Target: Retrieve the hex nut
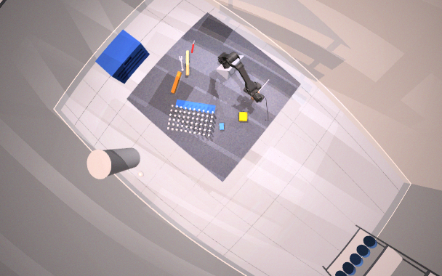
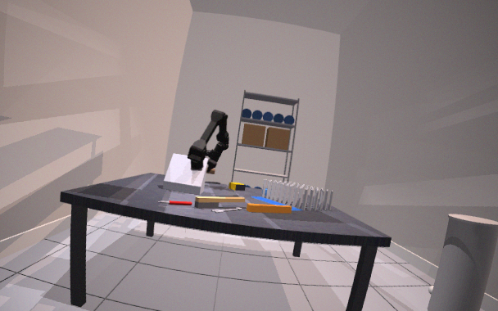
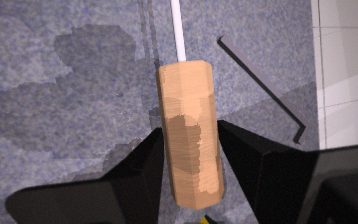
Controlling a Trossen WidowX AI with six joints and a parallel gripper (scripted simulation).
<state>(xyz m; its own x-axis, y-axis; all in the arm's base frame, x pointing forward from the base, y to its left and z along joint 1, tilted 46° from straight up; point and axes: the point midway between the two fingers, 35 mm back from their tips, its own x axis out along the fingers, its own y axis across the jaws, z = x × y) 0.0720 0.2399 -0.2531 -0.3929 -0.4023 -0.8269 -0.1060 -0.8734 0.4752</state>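
Note:
My gripper [image 1: 257, 97] [image 3: 189, 129] is shut on the wooden handle [image 3: 191, 100] [image 2: 212, 171] of a tool, with one finger on each side. A thin pale rod [image 3: 178, 30] [image 1: 264, 86] runs out of the handle. Whether the handle touches the table cannot be told. A dark thin rod with a bent end [image 3: 262, 83] [image 1: 267, 109] lies beside it. The metal spacers [image 1: 193, 118] [image 2: 306, 200] stand upright in rows, well away from the gripper. The blue taped strip [image 1: 194, 105] [image 2: 273, 201] lies along one side of them. The hex nut cannot be made out.
A yellow block [image 1: 243, 116] [image 2: 237, 186] and a light blue block [image 1: 222, 126] lie between gripper and spacers. An orange bar [image 1: 176, 82] [image 2: 269, 208], a wrench [image 1: 181, 63], a pale yellow bar [image 1: 187, 63] and a red-handled tool [image 1: 193, 47] [image 2: 180, 203] lie across the table.

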